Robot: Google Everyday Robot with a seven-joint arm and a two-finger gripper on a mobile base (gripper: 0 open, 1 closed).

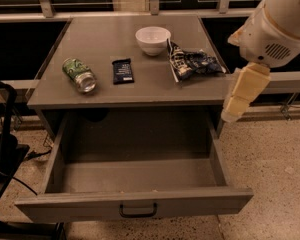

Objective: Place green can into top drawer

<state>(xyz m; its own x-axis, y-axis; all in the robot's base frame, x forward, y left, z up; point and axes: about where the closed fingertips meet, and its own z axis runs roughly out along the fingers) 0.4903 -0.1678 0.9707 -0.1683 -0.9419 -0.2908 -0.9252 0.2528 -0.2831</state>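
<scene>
Green can (79,74) lies on its side at the worktop's (110,41) left, near the snack bar (123,71). Top drawer (135,205) stands open. Gripper (236,105) hangs off the worktop's right edge; cannot tell how the jaws stand.

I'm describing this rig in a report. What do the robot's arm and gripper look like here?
The arm is a thick, rounded off-white shell with a small slotted grille. The gripper, above the right side of the top drawer, is a pale cream, blocky piece. No cables or markings show.
</scene>
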